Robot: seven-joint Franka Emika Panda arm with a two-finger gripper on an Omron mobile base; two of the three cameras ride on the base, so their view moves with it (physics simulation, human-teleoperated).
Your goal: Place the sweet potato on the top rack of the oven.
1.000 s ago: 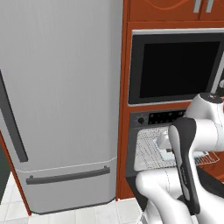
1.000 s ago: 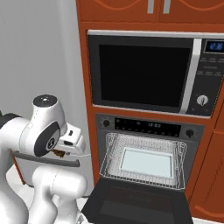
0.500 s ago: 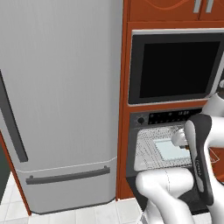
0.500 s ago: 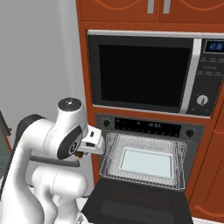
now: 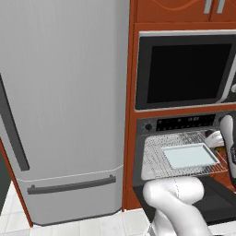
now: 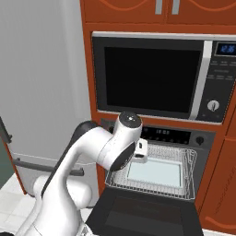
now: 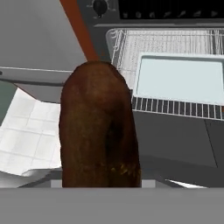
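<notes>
The sweet potato is a dark brown oblong lump standing up close in the hand view, and my gripper is shut on it; it hides the fingertips. In the right base view my hand hangs at the left end of the top rack, a silver wire grid pulled out of the oven. A pale tray lies on that rack. In the hand view the top rack and the tray lie beyond the potato and to its right.
The oven door hangs open below the rack. A black-windowed microwave sits above the oven. The tall grey fridge stands to the left, with a wood panel between it and the oven.
The arm has swung from the left, in front of the fridge, rightward to the oven. The hand with the sweet potato now hangs at the rack's left end.
</notes>
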